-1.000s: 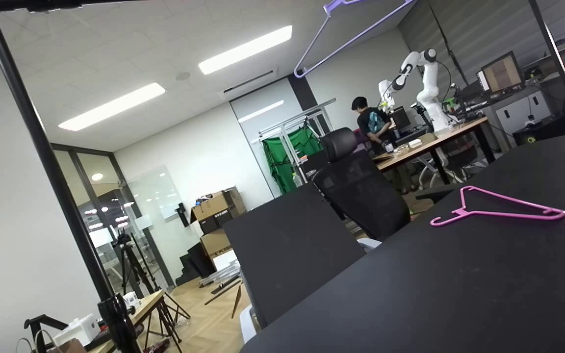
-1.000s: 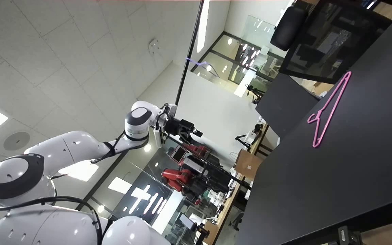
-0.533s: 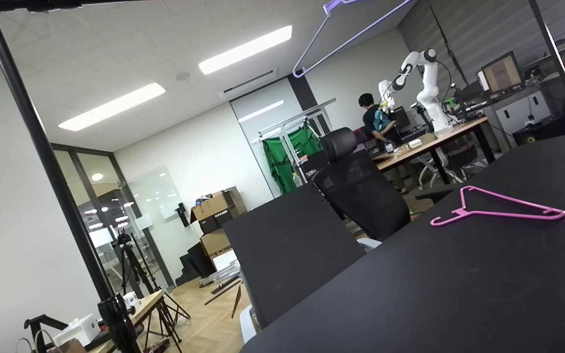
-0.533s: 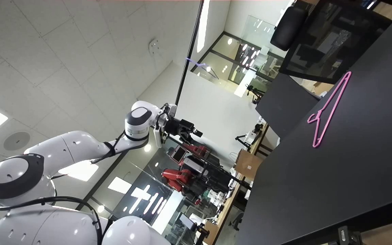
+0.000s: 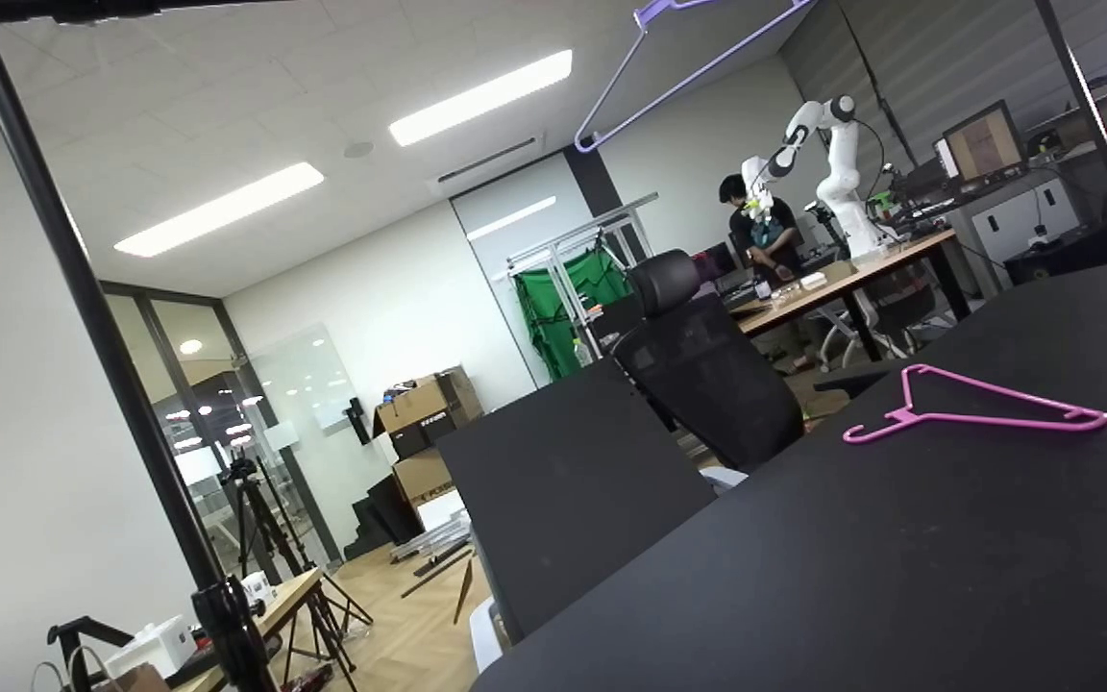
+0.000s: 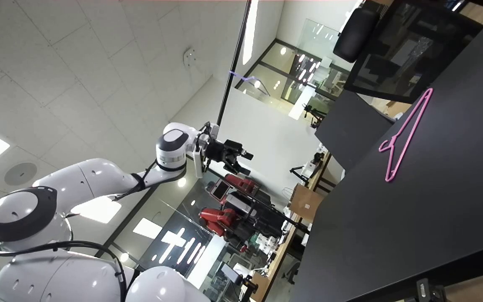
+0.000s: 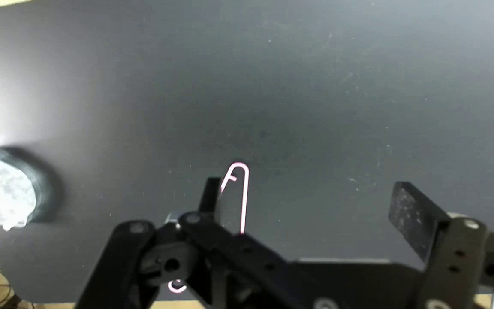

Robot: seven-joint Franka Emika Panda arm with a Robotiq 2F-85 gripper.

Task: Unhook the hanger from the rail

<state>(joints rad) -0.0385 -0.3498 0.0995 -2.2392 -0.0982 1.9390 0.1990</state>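
Observation:
The lavender hanger [image 5: 651, 12] hangs high up at the top of an exterior view, its upper part cut off by the frame. In an exterior view its thin outline [image 6: 247, 78] shows edge-on, with one end at the black rail [image 6: 235, 54]. My gripper [image 6: 246, 163] is in the air well apart from that hanger, beside the rail's line in the picture. In the wrist view the gripper [image 7: 307, 189] stands wide open above the desk, nothing between its fingers. The hanger is out of the wrist view.
A magenta-pink hanger [image 5: 1005, 421] lies on the black desk [image 5: 861, 586]; part of it hides behind a finger in the wrist view. Black posts [image 5: 92, 298] carry the frame. An office chair [image 5: 717, 375] stands at the desk. A whitish round object [image 7: 4, 189] sits near one desk edge.
In an exterior view the arm and gripper have shifted slightly right and up over the last half second. In the background a person has moved right. The lavender hanger hangs in place.

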